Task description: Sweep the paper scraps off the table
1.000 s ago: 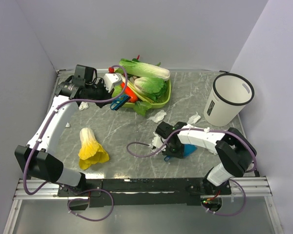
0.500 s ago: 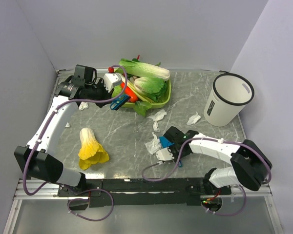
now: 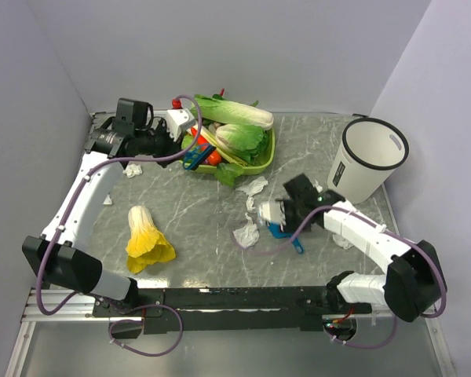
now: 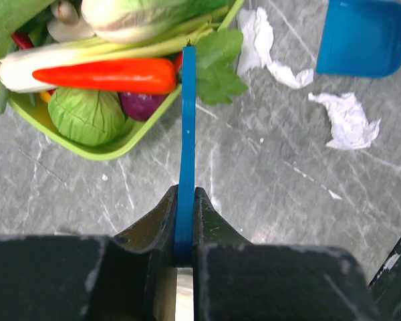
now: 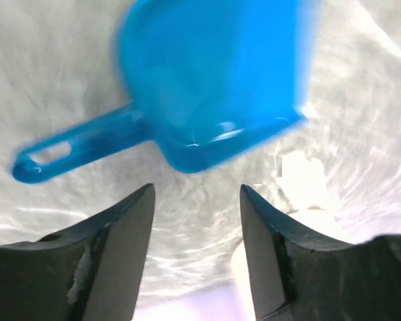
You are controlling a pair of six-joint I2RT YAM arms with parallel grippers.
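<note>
Paper scraps [image 3: 247, 234] are lying uncollected around the middle of the table [image 3: 180, 208], the nearest wad sitting just at 9 o'clock of the blue dustpan [image 3: 281, 230]. The right gripper [image 5: 195, 194], which was clasping that dustpan half a second ago, is now standing released and empty, drawn off toward 12 o'clock while the dustpan is resting free. The left gripper [image 4: 185, 200] is keeping a thin blue tool [image 4: 186, 127] clenched by the green tray [image 4: 113, 150], at 10 o'clock. Judged so, the pan is probably being parked for sweeping; nothing is yet swept.
</note>
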